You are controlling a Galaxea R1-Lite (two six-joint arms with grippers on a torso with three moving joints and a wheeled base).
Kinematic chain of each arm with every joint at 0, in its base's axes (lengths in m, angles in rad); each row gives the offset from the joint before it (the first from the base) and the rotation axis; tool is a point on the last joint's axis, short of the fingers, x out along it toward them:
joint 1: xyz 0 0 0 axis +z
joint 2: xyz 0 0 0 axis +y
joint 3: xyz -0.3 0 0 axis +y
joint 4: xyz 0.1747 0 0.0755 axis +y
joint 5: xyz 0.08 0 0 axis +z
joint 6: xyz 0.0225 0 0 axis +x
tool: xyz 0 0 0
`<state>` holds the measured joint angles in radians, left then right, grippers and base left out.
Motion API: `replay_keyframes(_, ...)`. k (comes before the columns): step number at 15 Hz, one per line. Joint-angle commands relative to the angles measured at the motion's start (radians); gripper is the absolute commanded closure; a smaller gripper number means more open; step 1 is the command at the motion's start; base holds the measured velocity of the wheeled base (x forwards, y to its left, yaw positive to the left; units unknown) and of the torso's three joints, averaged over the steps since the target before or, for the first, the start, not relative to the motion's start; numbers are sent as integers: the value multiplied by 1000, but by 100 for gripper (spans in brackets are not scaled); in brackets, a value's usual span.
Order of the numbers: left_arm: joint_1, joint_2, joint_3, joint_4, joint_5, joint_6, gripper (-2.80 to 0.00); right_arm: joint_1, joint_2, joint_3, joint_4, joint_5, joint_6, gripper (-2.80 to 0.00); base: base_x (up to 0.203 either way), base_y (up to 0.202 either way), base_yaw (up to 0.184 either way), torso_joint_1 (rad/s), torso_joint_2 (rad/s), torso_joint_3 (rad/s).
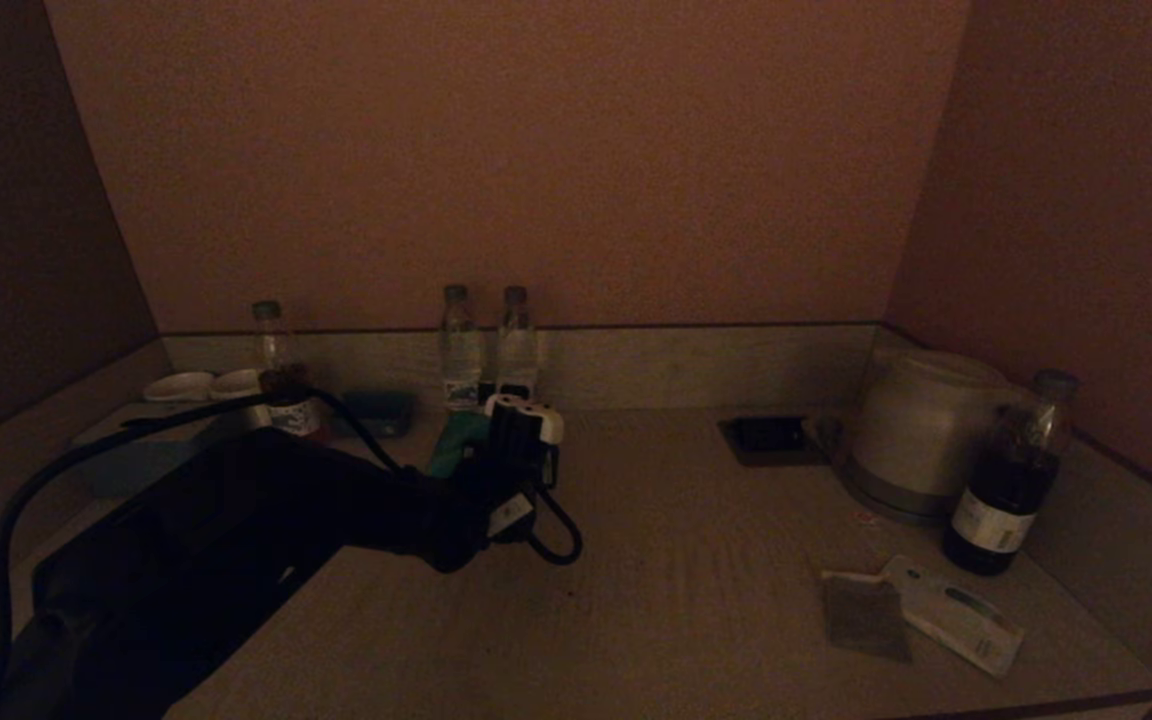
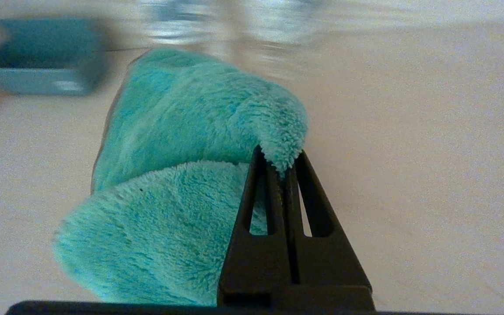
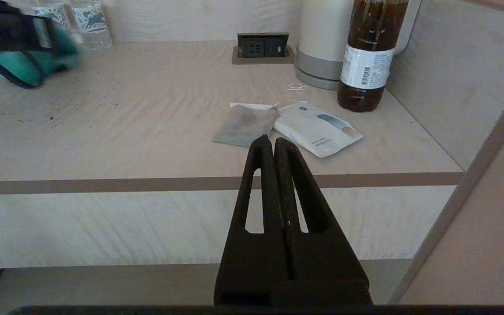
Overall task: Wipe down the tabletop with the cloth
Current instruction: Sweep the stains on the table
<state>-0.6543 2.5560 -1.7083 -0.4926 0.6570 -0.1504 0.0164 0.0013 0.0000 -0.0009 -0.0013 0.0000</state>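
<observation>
The left gripper [image 2: 280,164] is clamped on a corner fold of the cloth [image 2: 177,188], with the two black fingers [image 2: 258,192] pressed together around the teal pile. In the head view the cloth [image 1: 458,443] sits at the tip of the left arm, toward 11 o'clock from the centre of the tabletop [image 1: 696,590], just in front of the two clear water bottles [image 1: 486,345] at the back rim. The bulk of the cloth trails from the fingers and appears to rest on the surface; whether it presses down firmly cannot be told.

Step in hand, as judged: the wiping stroke itself, with the cloth gripped and on the surface.

The right gripper [image 3: 274,146] is parked off the front edge of the tabletop, its jaws together and empty.

Dark crumbs [image 3: 37,105] are scattered on the surface near the cloth, visible in the right wrist view. The next move probably calls for dragging the cloth across that patch while keeping it flat and in contact.

Obstacles to clear:
- the grey tissue box [image 2: 42,57], well to the left of the cloth
- the water bottles at 12 o'clock
- the recessed power socket [image 1: 768,438] at 1 o'clock
- the kettle [image 1: 921,435], the dark bottle [image 1: 1011,480] and the grey sachet [image 1: 864,615], between 2 and 4 o'clock
</observation>
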Motion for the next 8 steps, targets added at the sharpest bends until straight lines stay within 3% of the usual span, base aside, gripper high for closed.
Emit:
replay_keyframes(1,-45,0,0,-4,4,-4,0,0,0,0,-1,0,0,0,0,0,0,0,0,0)
replay_keyframes(8,-182,-93,66,-9,7,-27,0,0,0,0,-1,0,0,0,0,0,0,0,0,0)
